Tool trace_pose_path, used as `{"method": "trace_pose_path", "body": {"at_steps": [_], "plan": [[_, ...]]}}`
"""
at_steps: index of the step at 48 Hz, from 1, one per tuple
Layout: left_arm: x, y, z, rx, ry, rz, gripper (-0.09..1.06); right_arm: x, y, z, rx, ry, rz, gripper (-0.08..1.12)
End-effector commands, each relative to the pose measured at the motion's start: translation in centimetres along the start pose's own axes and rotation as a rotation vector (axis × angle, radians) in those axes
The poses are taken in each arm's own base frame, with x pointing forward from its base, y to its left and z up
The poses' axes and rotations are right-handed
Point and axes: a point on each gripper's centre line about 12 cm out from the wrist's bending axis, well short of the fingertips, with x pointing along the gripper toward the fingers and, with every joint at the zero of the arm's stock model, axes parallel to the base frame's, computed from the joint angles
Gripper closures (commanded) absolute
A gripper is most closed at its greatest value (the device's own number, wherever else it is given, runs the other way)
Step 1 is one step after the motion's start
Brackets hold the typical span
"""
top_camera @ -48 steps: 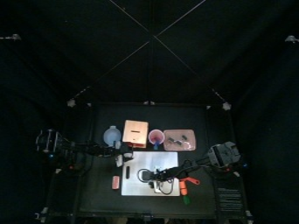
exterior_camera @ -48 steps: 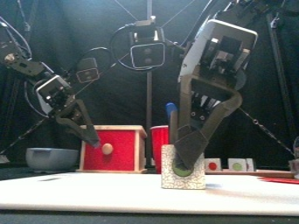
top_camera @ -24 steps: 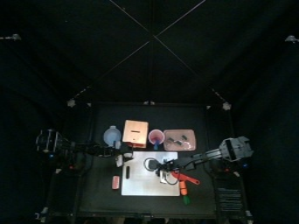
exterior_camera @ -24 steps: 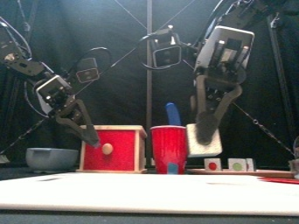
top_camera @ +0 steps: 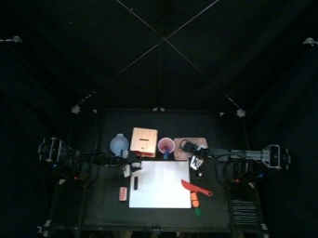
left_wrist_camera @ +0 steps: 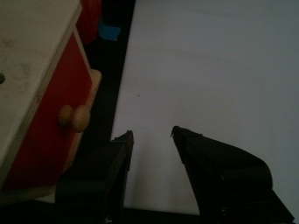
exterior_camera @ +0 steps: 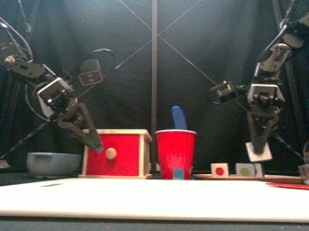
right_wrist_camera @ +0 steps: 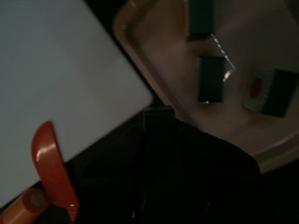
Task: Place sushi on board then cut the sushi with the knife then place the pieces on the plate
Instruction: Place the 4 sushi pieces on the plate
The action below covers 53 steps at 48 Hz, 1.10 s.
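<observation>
Where the right arm reaches in over the right side of the table (top_camera: 106,206), the right gripper (top_camera: 195,164) hangs in front of the pink tray (top_camera: 200,140), just right of the back right corner of the white cutting board (top_camera: 159,186). Its jaws are closed narrowly on one sushi piece (exterior_camera: 255,149). In the front view the piece shows pale between the tips, held clear of the tray, above and slightly right of the pieces lying there. Three other sushi pieces (right_wrist_camera: 211,79) are visible in the tray, apart from one another and ahead and to the right of the gripper in the right wrist view. The red knife (top_camera: 195,191) lies across the board's right edge, near the gripper but not touched. The left gripper (left_wrist_camera: 152,144) is raised over the board's back left part, just beside the red drawer front (left_wrist_camera: 61,122) of the wooden box (left_wrist_camera: 30,70). Its jaws are parted by a moderate gap with nothing between them. The red cup (exterior_camera: 176,152), holding the blue knife (exterior_camera: 179,116), stands behind the board between box and tray.
</observation>
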Motion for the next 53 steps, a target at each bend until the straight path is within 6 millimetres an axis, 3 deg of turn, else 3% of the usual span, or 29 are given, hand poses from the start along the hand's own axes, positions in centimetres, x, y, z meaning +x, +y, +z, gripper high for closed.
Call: {"method": "trace_pose_path", "body": {"at_steps": [1,14,30,42,53], "plan": [[0.0,0.1,0.7,0.0,-0.022,0.002,0.17,-0.8,-2.1,0.1,0.064,-0.041,-0.031,0.41],[0.0,0.1,0.7,0.002,-0.022,0.002,0.17,0.4,-5.0,-1.2,0.118,-0.02,-0.104,0.38],[0.1,-0.1,0.8,-0.001,-0.023,-0.002,0.17,1.2,-6.2,-1.6,0.112,-0.052,-0.128,0.18],[-0.1,-0.1,0.9,0.002,-0.029,-0.003,0.17,-1.1,-5.5,0.2,0.092,-0.136,-0.114,0.17],[-0.1,-0.1,0.8,-0.007,-0.027,-0.003,0.17,-3.7,-3.0,1.3,0.013,-0.289,-0.036,0.17]]}}
